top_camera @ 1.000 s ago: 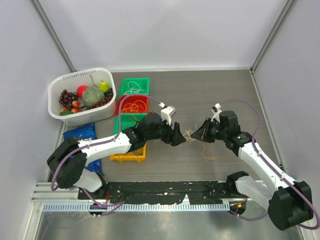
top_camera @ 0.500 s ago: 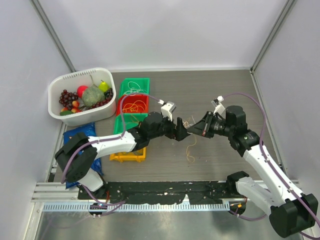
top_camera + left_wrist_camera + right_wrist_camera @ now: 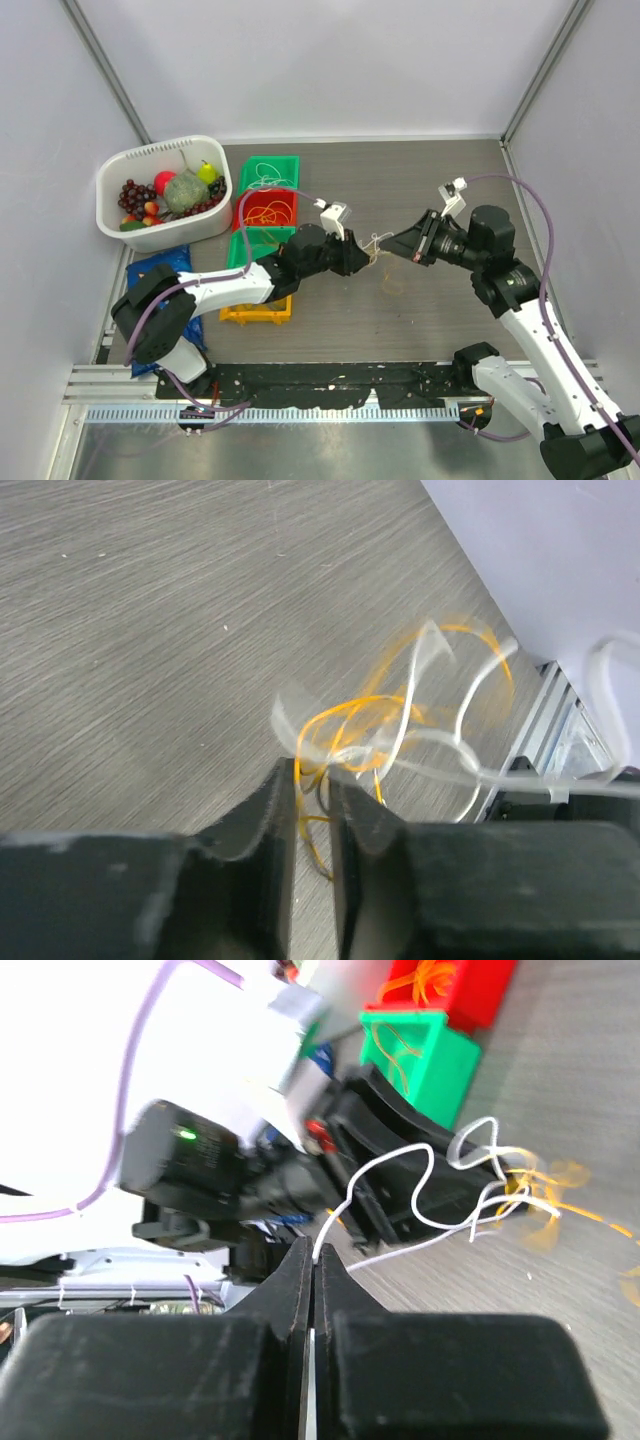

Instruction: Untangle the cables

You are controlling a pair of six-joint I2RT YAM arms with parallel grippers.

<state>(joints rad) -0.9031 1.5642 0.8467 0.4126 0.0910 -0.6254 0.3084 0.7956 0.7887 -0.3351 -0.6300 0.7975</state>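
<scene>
White walls (image 3: 330,70) stand around a grey wooden table (image 3: 420,180). Near the middle of the top view two arms meet. The cables (image 3: 379,244) hang in the air between them, up off the table.

The left gripper (image 3: 312,815) is almost closed. It pinches the orange cable (image 3: 345,715), with just a thin gap between its fingers. The right gripper (image 3: 313,1260) is squeezed tight on the end of the white cable (image 3: 420,1195).

I think the job is about half done. Each gripper has its own colour, which is good. But the orange and white loops are wound together in a little knot just beside the left gripper, so they are not apart yet. What is left is to pull the white one out of the orange one and lay them down apart.

In the top view the bundle runs across the frame from left to right. The knot is at the left end, and the white cable points right, to the right gripper. One loose orange bit hangs down toward the lower part of the frame.

At the upper left sits a white basket (image 3: 160,148) of fruit. Beside it are a green bin (image 3: 270,159) and a red bin (image 3: 295,210) with thin cables inside.
</scene>
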